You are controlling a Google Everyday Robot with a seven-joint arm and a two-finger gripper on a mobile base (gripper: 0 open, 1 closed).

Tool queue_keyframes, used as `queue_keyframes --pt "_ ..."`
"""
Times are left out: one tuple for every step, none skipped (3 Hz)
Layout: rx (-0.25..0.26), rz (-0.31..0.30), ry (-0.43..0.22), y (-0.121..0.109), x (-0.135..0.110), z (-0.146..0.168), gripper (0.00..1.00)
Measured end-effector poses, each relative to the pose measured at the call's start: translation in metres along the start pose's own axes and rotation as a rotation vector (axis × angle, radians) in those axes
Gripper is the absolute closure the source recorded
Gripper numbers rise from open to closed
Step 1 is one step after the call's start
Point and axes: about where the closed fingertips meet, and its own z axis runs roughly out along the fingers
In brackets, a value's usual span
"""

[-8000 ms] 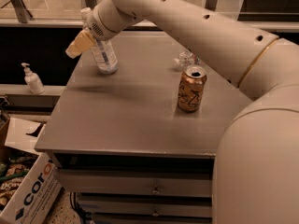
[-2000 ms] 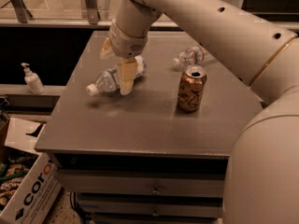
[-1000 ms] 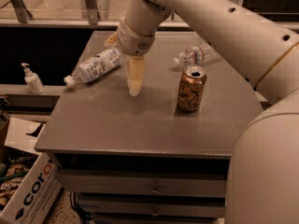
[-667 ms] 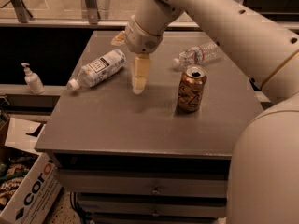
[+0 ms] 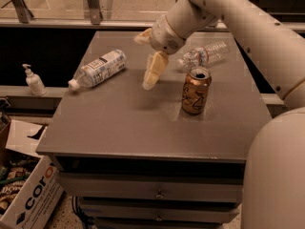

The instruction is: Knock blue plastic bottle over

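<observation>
The blue plastic bottle [image 5: 97, 69] lies on its side at the left part of the grey table [image 5: 143, 128], its white cap pointing toward the left edge. My gripper [image 5: 145, 61] hangs above the middle of the table, to the right of the bottle and apart from it. One cream finger [image 5: 154, 70] points down, the other [image 5: 142, 36] sticks out to the upper left, so the gripper is open and empty.
A brown drink can [image 5: 196, 90] stands upright right of the gripper. A crinkled clear bottle [image 5: 205, 54] lies behind the can. A small white pump bottle [image 5: 34, 81] stands on a ledge at the left. A cardboard box [image 5: 28, 199] sits on the floor at lower left.
The blue bottle stood upright at the back left, was knocked over, and rolled toward the left edge. My gripper has since moved right, away from it.
</observation>
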Motion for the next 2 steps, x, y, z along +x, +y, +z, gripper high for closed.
queue_keyframes --pt "0.070 0.124 -0.146 -0.008 0.007 -0.022 0.00" --pt "0.175 0.198 -0.288 -0.014 -0.001 -0.057 0.00"
